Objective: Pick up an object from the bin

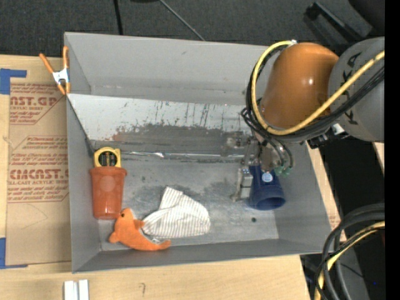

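The gripper (250,183) is low on the right side of the bin (187,114), against a blue cup (269,197) lying there. Claw spread or pinching, I cannot tell. A striped cloth (178,214) lies well left.

Two cups (106,192) (269,197) — one cloth (178,216), toy (131,233), tape (107,158)

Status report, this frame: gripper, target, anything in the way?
Gripper down at the blue plastic cup, right side of grey metal bin. Grip unconfirmed. White striped cloth, orange plush toy, orange plastic tumbler lie left, away from the cup.
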